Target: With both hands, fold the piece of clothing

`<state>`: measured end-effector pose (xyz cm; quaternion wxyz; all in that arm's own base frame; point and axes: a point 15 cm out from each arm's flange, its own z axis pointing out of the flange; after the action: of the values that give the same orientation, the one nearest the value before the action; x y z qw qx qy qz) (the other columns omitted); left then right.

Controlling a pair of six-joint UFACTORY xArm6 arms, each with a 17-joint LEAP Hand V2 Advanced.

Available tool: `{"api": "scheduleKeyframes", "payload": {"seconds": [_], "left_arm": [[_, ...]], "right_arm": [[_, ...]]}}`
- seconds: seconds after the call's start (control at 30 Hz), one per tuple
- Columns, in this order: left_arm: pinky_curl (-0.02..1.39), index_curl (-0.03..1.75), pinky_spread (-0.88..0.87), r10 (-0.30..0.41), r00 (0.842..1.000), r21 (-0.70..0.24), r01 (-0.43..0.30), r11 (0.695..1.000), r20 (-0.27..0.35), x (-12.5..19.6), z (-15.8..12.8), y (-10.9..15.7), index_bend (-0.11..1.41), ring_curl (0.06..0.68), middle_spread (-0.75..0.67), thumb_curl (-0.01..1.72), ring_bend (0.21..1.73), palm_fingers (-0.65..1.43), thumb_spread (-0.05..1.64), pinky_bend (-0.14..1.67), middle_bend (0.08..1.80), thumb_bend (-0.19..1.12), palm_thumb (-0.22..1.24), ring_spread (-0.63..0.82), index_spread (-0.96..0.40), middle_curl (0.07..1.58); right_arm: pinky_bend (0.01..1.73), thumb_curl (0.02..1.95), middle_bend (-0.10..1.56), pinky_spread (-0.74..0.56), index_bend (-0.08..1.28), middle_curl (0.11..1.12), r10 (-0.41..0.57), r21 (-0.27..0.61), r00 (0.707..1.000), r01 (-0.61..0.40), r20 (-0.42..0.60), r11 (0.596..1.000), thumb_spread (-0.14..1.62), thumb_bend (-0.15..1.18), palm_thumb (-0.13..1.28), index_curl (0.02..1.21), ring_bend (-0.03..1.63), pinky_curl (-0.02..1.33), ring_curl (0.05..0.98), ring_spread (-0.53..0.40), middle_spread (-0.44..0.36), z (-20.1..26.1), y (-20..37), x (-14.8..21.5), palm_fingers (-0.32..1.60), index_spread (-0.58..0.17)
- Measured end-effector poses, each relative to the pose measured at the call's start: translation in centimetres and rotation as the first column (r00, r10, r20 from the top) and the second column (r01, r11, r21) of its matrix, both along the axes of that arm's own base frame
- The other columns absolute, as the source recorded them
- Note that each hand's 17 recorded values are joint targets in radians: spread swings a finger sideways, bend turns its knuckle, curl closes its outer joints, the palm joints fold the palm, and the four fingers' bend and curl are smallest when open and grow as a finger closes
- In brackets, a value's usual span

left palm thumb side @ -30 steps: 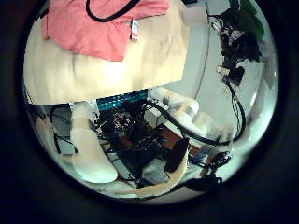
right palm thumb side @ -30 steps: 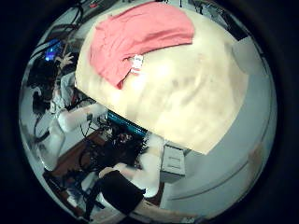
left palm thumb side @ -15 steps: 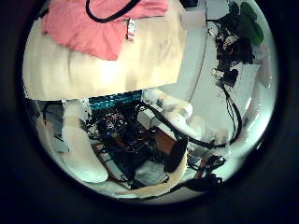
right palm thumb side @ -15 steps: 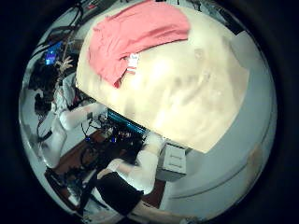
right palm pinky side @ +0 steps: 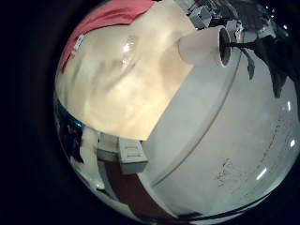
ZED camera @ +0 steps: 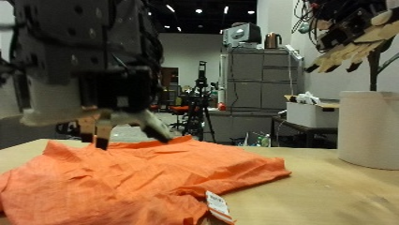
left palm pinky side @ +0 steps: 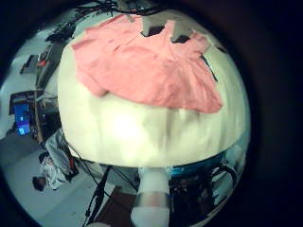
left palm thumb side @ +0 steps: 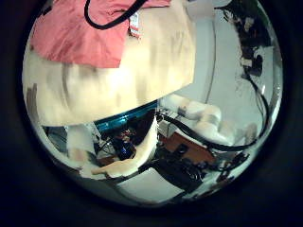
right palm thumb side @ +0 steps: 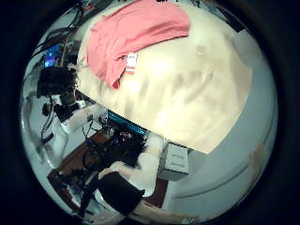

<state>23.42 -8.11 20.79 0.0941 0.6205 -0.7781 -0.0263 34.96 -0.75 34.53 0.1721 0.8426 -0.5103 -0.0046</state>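
Outside view: orange garment (ZED camera: pixel 138 178) lies crumpled on table (ZED camera: pixel 337 192).

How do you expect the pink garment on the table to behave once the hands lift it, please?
The pink garment lies wrinkled and flat on the table, so it probably droops limply. It looks thin, likely light. Its tag may dangle.

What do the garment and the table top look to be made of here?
The garment looks like thin woven or knit cloth, matte salmon-orange, going by its fine creases and limp drape; a white tag hangs at its edge. The table top seems to be pale wood or laminate, smooth with a faint sheen; which one is unclear.
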Motion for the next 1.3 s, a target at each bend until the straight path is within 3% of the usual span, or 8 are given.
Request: {"api": "scheduleKeyframes", "payload": {"seconds": [0.3, 0.43, 0.57, 0.7, 0.83, 1.0, 1.2, 1.3], "left_arm": [[0.3, 0.31, 0.48, -0.081, 0.988, 0.13, 0.098, 0.987, -0.132, 0.7, -6.8, -1.2, 0.16, 0.224, 0.29, 0.29, 0.45, 0.07, 0.96, 0.22, 0.19, -0.04, 0.12, 0.48, 0.14, 0.34], [0.31, 0.3, 0.48, -0.113, 0.984, 0.153, 0.134, 0.979, -0.139, 1.2, -8.7, -2.4, 0.15, 0.223, 0.31, 0.29, 0.46, 0.06, 0.93, 0.22, 0.2, -0.03, 0.1, 0.49, 0.17, 0.34], [0.3, 0.29, 0.48, -0.128, 0.984, 0.197, 0.151, 0.969, -0.122, 1.9, -9.9, -1.9, 0.16, 0.222, 0.3, 0.3, 0.47, 0.13, 0.91, 0.21, 0.24, -0.03, 0.1, 0.48, 0.17, 0.35], [0.23, 0.34, 0.39, -0.12, 0.988, 0.223, 0.14, 0.965, -0.102, 2.6, -10.1, -1.5, 0.27, 0.212, 0.09, 0.31, 0.48, 0.48, 0.9, 0.09, 0.58, -0.02, 0.12, 0.28, 0.08, 0.44], [0.14, 0.43, 0.19, -0.106, 0.99, 0.225, 0.123, 0.967, -0.089, 2.7, -9.7, -1.1, 0.45, 0.256, -0.13, 0.32, 0.65, 0.79, 0.92, 0.1, 0.9, -0.01, 0.21, -0.04, -0.1, 0.57], [0.14, 0.52, -0.16, -0.089, 0.989, 0.231, 0.114, 0.966, -0.117, 2.4, -9.2, -0.1, 0.55, 0.331, -0.31, 0.34, 0.83, 1.05, 1.02, 0.24, 0.99, 0.03, 0.39, -0.35, -0.3, 0.64], [0.18, 0.61, -0.42, -0.098, 0.974, 0.235, 0.145, 0.961, -0.203, 0.8, -7.2, 1.8, 0.57, 0.377, -0.4, 0.34, 0.86, 1.05, 1.13, 0.34, 1.0, 0.05, 0.54, -0.48, -0.43, 0.67], [0.19, 0.64, -0.48, -0.1, 0.972, 0.233, 0.15, 0.961, -0.213, 0.4, -5.8, 2.7, 0.57, 0.391, -0.43, 0.33, 0.86, 1.02, 1.16, 0.35, 1.0, 0.04, 0.58, -0.51, -0.48, 0.67]], "right_arm": [[0.33, 0.21, 0.18, 0.33, 0.18, 0.31, -0.015, 0.012, 0.999, 0.016, -0.046, 1.0, 1.13, -0.02, -0.01, 0.31, 0.26, 0.3, 0.231, 0.253, 0.097, -1.6, 0.0, -0.1, 0.15, -0.381], [0.33, 0.21, 0.18, 0.33, 0.18, 0.31, -0.023, 0.019, 0.998, 0.024, -0.057, 1.0, 1.14, -0.02, -0.01, 0.32, 0.24, 0.3, 0.229, 0.254, 0.098, -2.0, -0.1, 0.0, 0.14, -0.375], [0.32, 0.21, 0.18, 0.33, 0.18, 0.3, -0.024, 0.017, 0.997, 0.025, -0.067, 1.0, 1.14, -0.02, -0.01, 0.32, 0.24, 0.3, 0.233, 0.247, 0.094, -2.3, -0.1, -0.1, 0.14, -0.373], [0.32, 0.21, 0.18, 0.33, 0.18, 0.3, -0.023, 0.015, 0.997, 0.025, -0.077, 1.0, 1.14, -0.02, -0.01, 0.32, 0.24, 0.3, 0.236, 0.242, 0.091, -2.7, 0.0, 0.3, 0.14, -0.368], [0.31, 0.21, 0.18, 0.33, 0.18, 0.3, -0.025, 0.013, 0.996, 0.026, -0.089, 1.0, 1.14, -0.02, -0.01, 0.32, 0.23, 0.3, 0.237, 0.241, 0.091, -3.2, 0.0, 0.7, 0.14, -0.366], [0.3, 0.21, 0.19, 0.33, 0.17, 0.3, -0.021, 0.015, 0.996, 0.022, -0.09, 1.0, 1.14, -0.02, -0.01, 0.32, 0.24, 0.3, 0.241, 0.233, 0.074, -3.7, 0.2, 1.8, 0.17, -0.357], [0.28, 0.21, 0.19, 0.31, 0.17, 0.31, -0.001, 0.022, 0.997, 0.003, -0.079, 1.0, 1.14, -0.01, 0.01, 0.31, 0.27, 0.3, 0.252, 0.209, 0.057, -5.1, 0.7, 3.9, 0.21, -0.354], [0.27, 0.21, 0.2, 0.29, 0.16, 0.32, 0.015, 0.026, 0.997, -0.014, -0.077, 1.0, 1.15, -0.01, 0.03, 0.3, 0.29, 0.3, 0.257, 0.184, 0.041, -6.3, 1.1, 4.8, 0.23, -0.355]]}}
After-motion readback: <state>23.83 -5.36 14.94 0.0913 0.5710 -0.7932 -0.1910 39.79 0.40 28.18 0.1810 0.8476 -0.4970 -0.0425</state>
